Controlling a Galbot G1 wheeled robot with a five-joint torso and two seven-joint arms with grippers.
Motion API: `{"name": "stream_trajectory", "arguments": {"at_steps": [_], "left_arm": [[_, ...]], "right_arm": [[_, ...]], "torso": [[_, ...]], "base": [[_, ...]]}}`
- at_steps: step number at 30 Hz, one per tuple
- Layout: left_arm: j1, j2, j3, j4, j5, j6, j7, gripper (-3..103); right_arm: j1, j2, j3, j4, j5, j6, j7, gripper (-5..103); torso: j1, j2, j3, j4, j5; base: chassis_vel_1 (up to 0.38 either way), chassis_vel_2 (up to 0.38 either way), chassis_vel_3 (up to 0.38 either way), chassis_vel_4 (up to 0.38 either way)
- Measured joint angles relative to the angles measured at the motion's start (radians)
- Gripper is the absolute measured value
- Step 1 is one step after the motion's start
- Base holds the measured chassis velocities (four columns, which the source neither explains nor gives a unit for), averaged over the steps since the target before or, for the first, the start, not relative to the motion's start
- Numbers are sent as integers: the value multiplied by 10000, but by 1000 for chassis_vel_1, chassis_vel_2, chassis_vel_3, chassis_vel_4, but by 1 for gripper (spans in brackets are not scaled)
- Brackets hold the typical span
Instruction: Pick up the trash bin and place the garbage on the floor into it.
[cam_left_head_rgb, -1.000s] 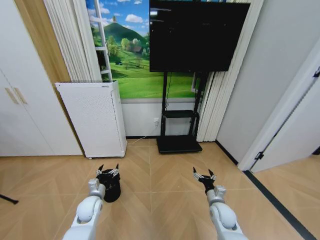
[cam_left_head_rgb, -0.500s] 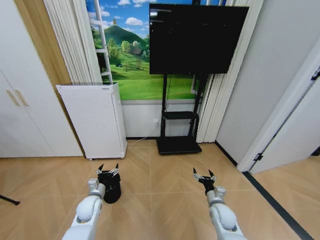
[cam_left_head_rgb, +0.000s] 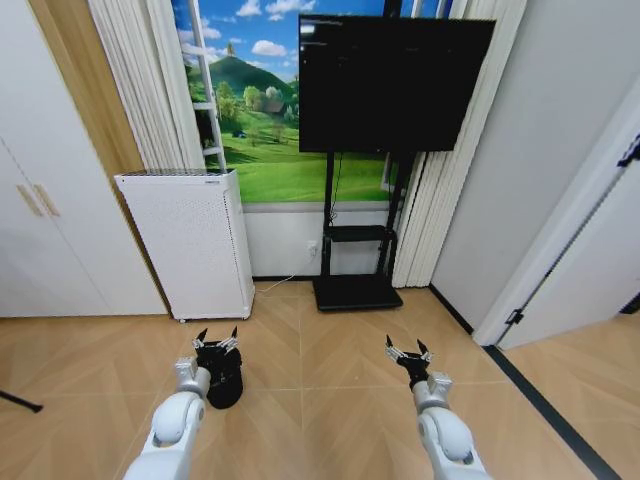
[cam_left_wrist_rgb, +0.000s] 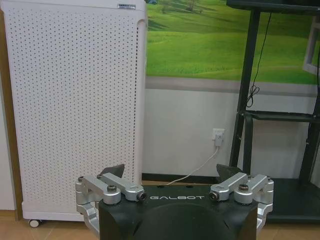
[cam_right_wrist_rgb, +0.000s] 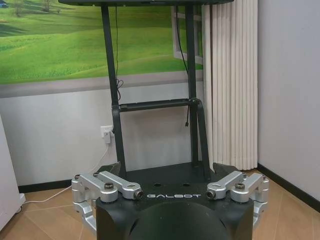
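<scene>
The trash bin (cam_left_head_rgb: 224, 376), small, black and round, stands on the floor (cam_left_head_rgb: 320, 400) just under and beyond my left gripper (cam_left_head_rgb: 217, 336). That gripper hangs open above the bin's near rim, holding nothing; the left wrist view shows its jaws spread (cam_left_wrist_rgb: 171, 172) toward the white appliance. My right gripper (cam_left_head_rgb: 407, 346) is held forward over bare floor, open and holding nothing, and in the right wrist view it (cam_right_wrist_rgb: 167, 170) faces the TV stand. The garbage is out of view.
A white perforated appliance (cam_left_head_rgb: 188, 240) stands against the wall behind the bin. A TV on a black stand (cam_left_head_rgb: 356, 288) is at centre back, curtains beside it. A door frame and a dark floor strip (cam_left_head_rgb: 545, 392) are at the right, white cabinets (cam_left_head_rgb: 40, 230) at the left.
The whole head picture has shifted slightly down, so the camera moved a little. Both arms and the bin keep their places.
</scene>
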Motion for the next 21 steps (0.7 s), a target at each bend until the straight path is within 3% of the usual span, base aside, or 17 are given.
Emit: {"name": "stream_trajectory", "arguments": {"at_steps": [21], "left_arm": [[-72, 14, 87, 251, -179, -273, -87, 100]], "right_arm": [[12, 56, -53, 63, -77, -224, 145, 100]], "torso": [[372, 826, 455, 1, 0]], "base": [[0, 0, 0, 0]]}}
